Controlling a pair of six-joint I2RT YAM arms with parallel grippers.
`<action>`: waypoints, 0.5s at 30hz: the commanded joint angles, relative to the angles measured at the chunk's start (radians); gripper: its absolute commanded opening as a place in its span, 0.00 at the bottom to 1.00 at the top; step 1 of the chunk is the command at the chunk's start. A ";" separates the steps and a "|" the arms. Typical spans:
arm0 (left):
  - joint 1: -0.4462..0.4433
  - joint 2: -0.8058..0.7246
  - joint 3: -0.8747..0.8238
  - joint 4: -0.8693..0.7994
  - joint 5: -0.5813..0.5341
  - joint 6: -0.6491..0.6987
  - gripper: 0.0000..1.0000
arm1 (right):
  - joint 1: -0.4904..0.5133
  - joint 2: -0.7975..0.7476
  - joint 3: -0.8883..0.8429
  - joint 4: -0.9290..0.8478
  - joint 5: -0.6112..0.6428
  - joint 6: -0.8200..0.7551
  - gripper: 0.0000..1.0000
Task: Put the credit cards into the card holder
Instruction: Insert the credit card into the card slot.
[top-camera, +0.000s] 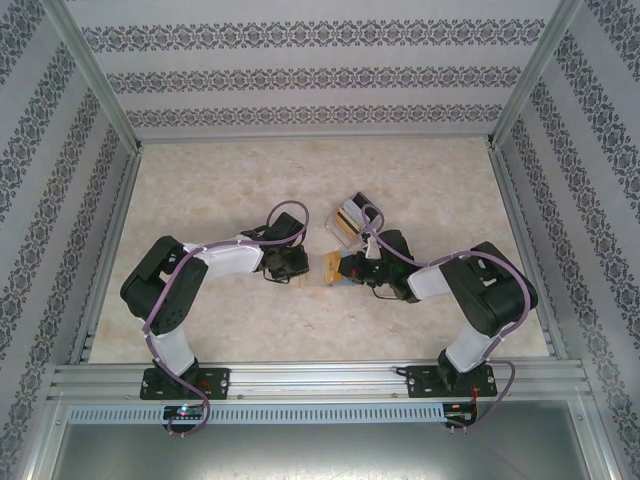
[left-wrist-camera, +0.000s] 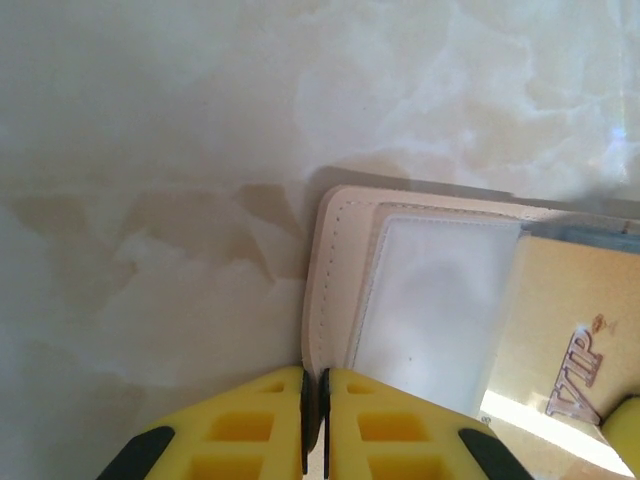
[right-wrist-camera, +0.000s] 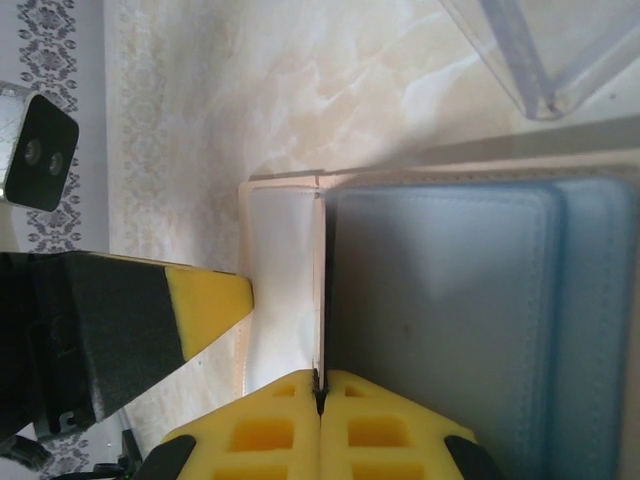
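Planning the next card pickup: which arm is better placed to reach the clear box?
Right, likely. The right pincer sits nearest the clear box; the left pincer is clamped on the holder's edge, steadying it.

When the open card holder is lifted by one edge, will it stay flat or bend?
It will probably bend: the card holder looks like thin stitched panels with a soft clear pocket. It seems light, being so flat and thin. On the smooth table it may slide if pushed.

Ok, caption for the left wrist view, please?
Left gripper pinching the edge of the open tan card holder, a gold VIP card on its inside.
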 joint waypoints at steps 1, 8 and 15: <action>-0.002 0.040 0.006 -0.030 0.010 0.016 0.12 | 0.005 -0.022 0.012 -0.047 -0.005 -0.010 0.00; -0.002 0.030 -0.003 -0.027 0.010 0.012 0.12 | -0.013 -0.119 -0.007 -0.217 0.137 -0.096 0.00; -0.002 0.036 0.002 -0.032 0.014 0.017 0.12 | -0.015 -0.101 0.010 -0.240 0.138 -0.109 0.00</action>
